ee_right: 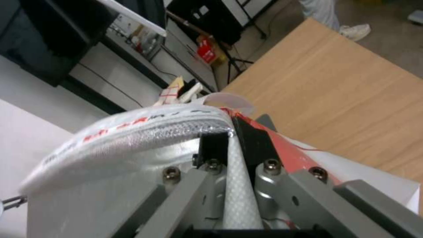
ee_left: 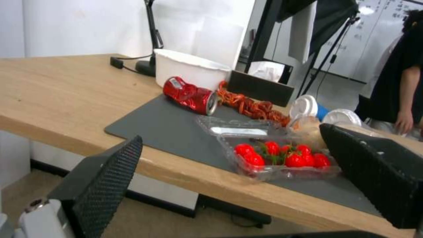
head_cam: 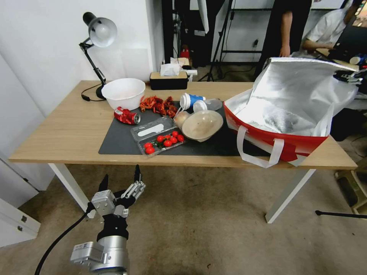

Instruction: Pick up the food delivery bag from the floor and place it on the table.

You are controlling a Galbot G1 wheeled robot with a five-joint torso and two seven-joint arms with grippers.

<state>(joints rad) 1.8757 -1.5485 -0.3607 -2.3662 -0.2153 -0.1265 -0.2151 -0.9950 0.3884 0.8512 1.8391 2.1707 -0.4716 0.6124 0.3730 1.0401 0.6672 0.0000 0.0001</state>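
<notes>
Now the boxy red-and-white foil-lined delivery bag point(head_cam: 290, 114) sits on my light-wood table point(head_cam: 69, 133), at about three o'clock from the dark grey mat point(head_cam: 122, 143). My right pincer point(ee_right: 233, 145) is clamped on its rim. My left pincer point(head_cam: 120, 181) hangs spread wide at seven o'clock, above the beige concrete floor.

The left pincer point(ee_left: 247, 185) is held open, level with the table point(ee_left: 66, 96) edge. A tomato box point(ee_left: 282, 162) and crushed can point(ee_left: 189, 96) are seen on the mat point(ee_left: 167, 125).
</notes>
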